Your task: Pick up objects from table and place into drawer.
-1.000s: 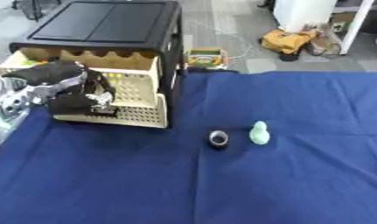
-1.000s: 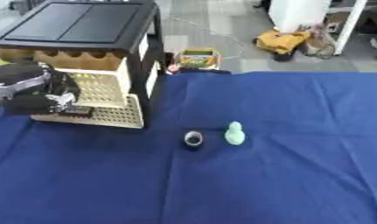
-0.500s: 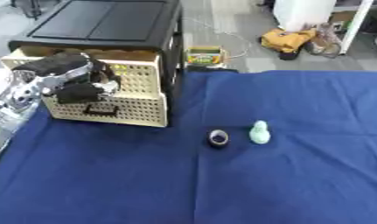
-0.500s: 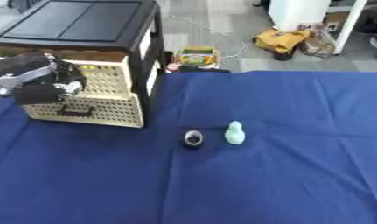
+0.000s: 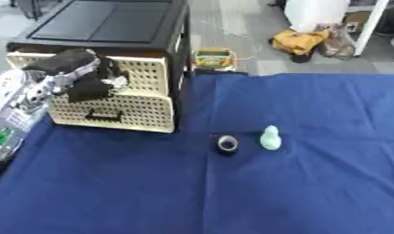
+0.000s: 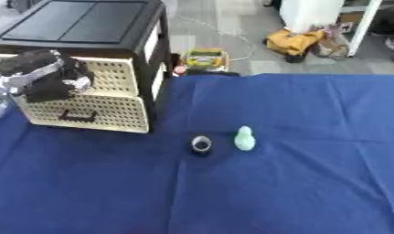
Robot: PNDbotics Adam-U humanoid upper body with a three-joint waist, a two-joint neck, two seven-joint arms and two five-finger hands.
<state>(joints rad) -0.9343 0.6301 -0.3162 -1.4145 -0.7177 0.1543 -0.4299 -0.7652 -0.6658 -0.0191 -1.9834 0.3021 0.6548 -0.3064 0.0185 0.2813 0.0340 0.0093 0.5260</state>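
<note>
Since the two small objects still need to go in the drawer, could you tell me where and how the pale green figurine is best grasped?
Probably from above, pinching the narrower upper part of the pale green figurine. It stands upright on the blue cloth, wider at its base. The black ring lies close on its left, so finger and thumb fit better front and back than left and right.

The left hand [image 5: 81,73] is black and blocky; its forearm is silver-grey, with what looks like a small green marking low down, too blurred to read.
</note>
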